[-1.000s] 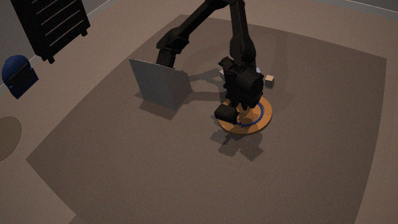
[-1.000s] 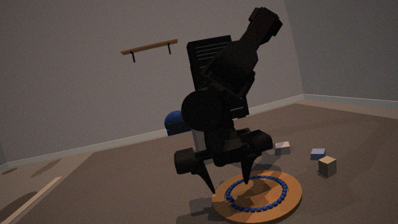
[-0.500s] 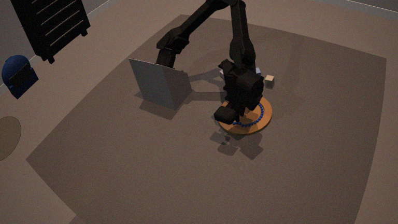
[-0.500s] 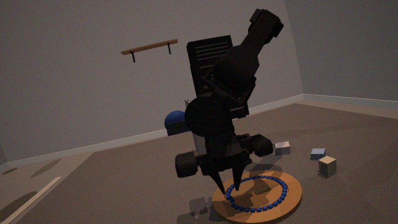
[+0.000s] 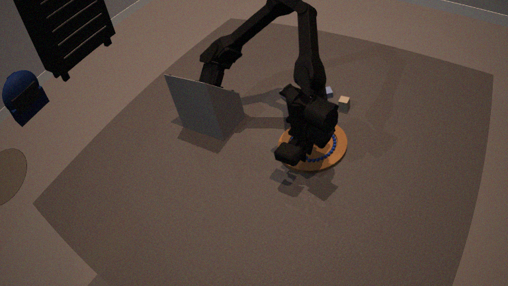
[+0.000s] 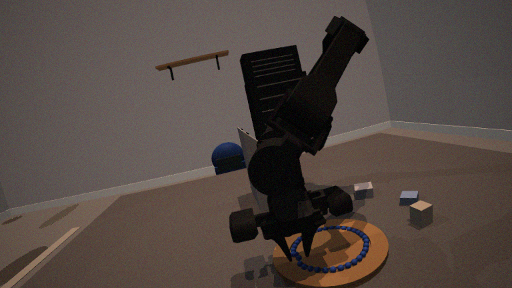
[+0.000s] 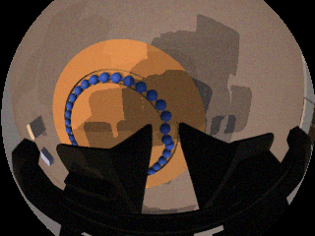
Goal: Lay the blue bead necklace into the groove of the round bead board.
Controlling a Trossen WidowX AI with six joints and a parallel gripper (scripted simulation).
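The blue bead necklace (image 5: 314, 159) (image 6: 332, 269) (image 7: 116, 78) lies as a nearly round ring on the orange round bead board (image 5: 341, 140) (image 6: 379, 247) (image 7: 123, 54). In the wrist view a thin groove line shows just outside the beads at the top and at the lower right. The beads bunch with a small kink near the fingers. My gripper (image 6: 299, 257) (image 7: 165, 128) points down over that side of the ring, its fingers a little apart and holding nothing. Beads show between the fingertips in the wrist view. Exact fingertip height is unclear, and the left finger hides part of the ring.
A beige cube (image 5: 343, 102) (image 6: 421, 213) (image 7: 36, 128) and a bluish block (image 5: 329, 91) (image 6: 409, 197) (image 7: 47, 156) lie beyond the board. A whitish block (image 6: 363, 189) is near them. A grey upright panel (image 5: 198, 106) stands by the arm's base.
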